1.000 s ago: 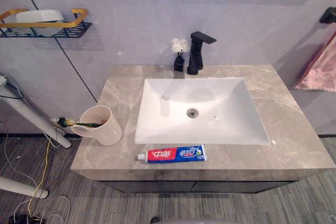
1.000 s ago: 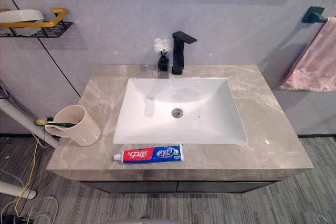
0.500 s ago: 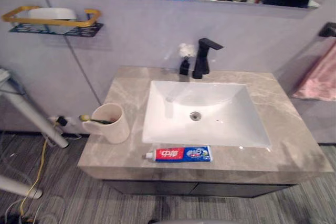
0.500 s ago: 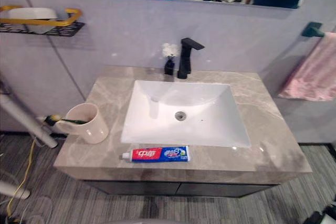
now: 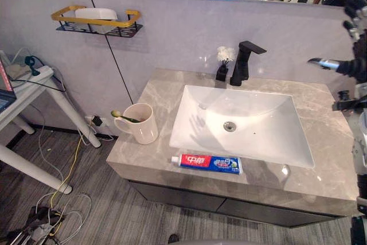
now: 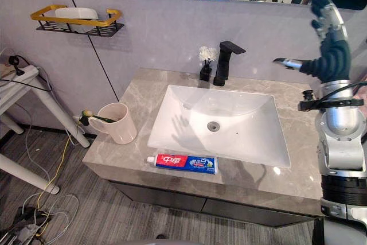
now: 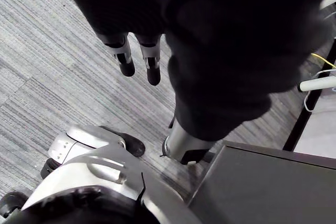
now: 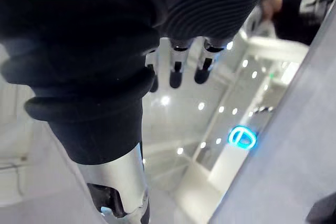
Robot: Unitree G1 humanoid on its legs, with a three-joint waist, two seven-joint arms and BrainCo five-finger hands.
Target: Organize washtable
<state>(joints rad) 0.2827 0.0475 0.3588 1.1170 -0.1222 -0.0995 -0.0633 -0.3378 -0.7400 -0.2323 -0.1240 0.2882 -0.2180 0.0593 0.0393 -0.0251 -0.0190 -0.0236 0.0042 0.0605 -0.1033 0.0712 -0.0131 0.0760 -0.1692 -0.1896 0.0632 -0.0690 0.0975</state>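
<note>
**Washstand condition: items on the surface, both robot hands empty**

1. The grey marbled surface (image 5: 321,164) carries a white rectangular sink (image 5: 258,136) set into it.
2. A toothpaste tube (image 5: 208,163) lies flat on the front strip of the surface, just before the sink's front edge and parallel to it.
3. A pale cup (image 5: 140,131) stands upright at the left front corner, well apart from the tube. A toothbrush (image 5: 126,117) rests in it, its head over the rim to the left.
4. A black faucet (image 5: 243,62) stands behind the sink, with a small dark bottle of white flowers (image 5: 223,64) just beside it.
5. A wall shelf (image 5: 96,22) up on the left holds a white block.
6. The right robot hand (image 6: 330,50) is raised over the right end of the surface, fingers spread apart and straight, touching nothing.
7. The left robot hand (image 7: 151,66) hangs over the floor (image 7: 52,51), fingers relaxed and apart, holding nothing.
</note>
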